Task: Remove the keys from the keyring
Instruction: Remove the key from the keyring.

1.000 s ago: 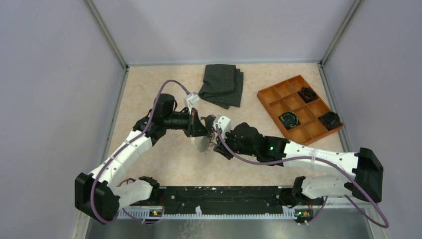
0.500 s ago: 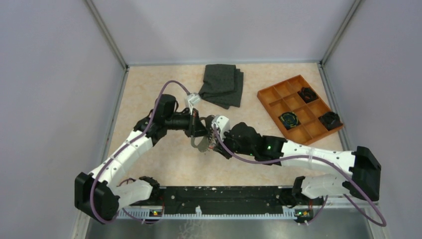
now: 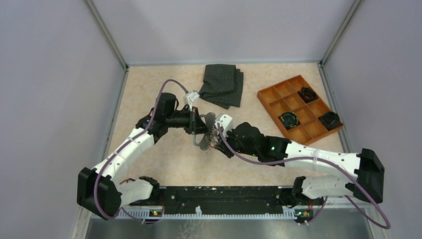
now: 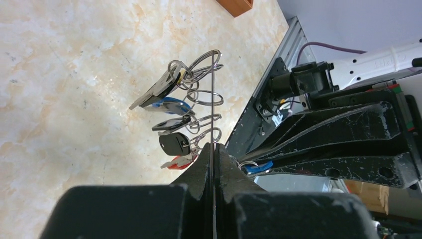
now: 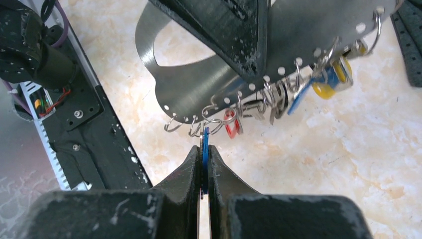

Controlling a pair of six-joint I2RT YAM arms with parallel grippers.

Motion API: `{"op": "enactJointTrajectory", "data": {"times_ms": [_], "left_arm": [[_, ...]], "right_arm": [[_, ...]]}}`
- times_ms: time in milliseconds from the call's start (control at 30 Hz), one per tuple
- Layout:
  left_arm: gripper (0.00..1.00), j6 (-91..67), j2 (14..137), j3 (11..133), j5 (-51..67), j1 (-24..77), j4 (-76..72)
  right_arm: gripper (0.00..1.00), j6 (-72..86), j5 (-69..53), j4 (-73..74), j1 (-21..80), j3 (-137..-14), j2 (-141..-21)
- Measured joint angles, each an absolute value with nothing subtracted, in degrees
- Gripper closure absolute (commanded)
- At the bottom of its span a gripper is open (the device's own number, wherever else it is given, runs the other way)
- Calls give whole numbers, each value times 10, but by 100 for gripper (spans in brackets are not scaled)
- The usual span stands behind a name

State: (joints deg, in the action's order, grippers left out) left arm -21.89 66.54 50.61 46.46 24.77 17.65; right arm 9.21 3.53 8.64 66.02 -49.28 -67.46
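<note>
L gripper (image 4: 214, 148) on keyring (image 5: 191, 89), R gripper (image 5: 204, 149) on 1 blue key (image 5: 205, 167)

Keyring (image 5: 189, 87) with keys (image 4: 174, 143) between left end effector (image 4: 214, 152) and right end effector (image 5: 204, 152), cloth (image 3: 221, 85) behind them, tray (image 3: 278, 89) off right.

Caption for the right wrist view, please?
The right fingers pinch a blue key hanging from the keyring, which the left fingers clamp; other keys dangle alongside.
</note>
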Motion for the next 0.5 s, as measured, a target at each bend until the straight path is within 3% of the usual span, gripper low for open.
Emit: {"op": "enactJointTrajectory", "data": {"times_ms": [500], "left_arm": [[100,-226,620,508,459,228,171]], "right_arm": [[100,103,43,86,660,-472,-653]]}}
